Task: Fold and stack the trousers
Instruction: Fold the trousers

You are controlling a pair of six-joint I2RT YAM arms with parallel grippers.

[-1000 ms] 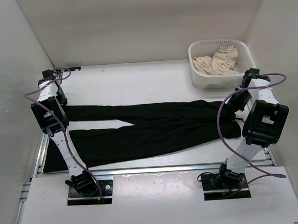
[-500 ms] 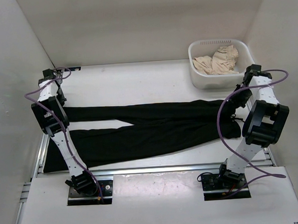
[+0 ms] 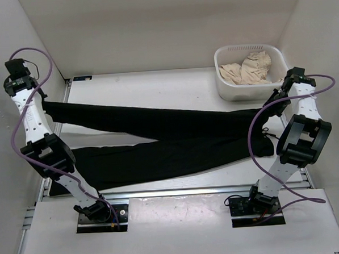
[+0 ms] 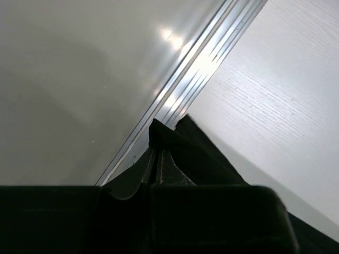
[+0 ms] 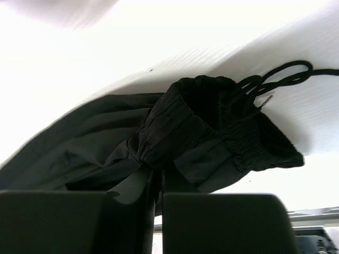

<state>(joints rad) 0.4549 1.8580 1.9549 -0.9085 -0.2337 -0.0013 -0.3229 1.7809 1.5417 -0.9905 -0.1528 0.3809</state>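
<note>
The black trousers (image 3: 176, 141) lie stretched across the table, waistband at the right and legs running left. My left gripper (image 3: 43, 107) is shut on the cuff of the far leg and holds it raised at the far left, so that leg slants up off the table. In the left wrist view the left gripper (image 4: 159, 161) pinches a peak of the black fabric (image 4: 204, 159). My right gripper (image 3: 272, 107) is shut on the bunched elastic waistband (image 5: 212, 121), lifted a little; the right gripper (image 5: 160, 172) has the drawstring (image 5: 280, 74) dangling past it.
A white basket (image 3: 225, 85) at the back right holds a beige garment (image 3: 246, 69). White walls enclose the table on the left, back and right. A metal rail (image 3: 178, 191) runs along the near edge, and another rail (image 4: 204, 66) lies below the left gripper.
My left gripper has closed on the far leg's cuff and lifted it up and back to the far left. The right gripper has drawn the waistband slightly up and back.
</note>
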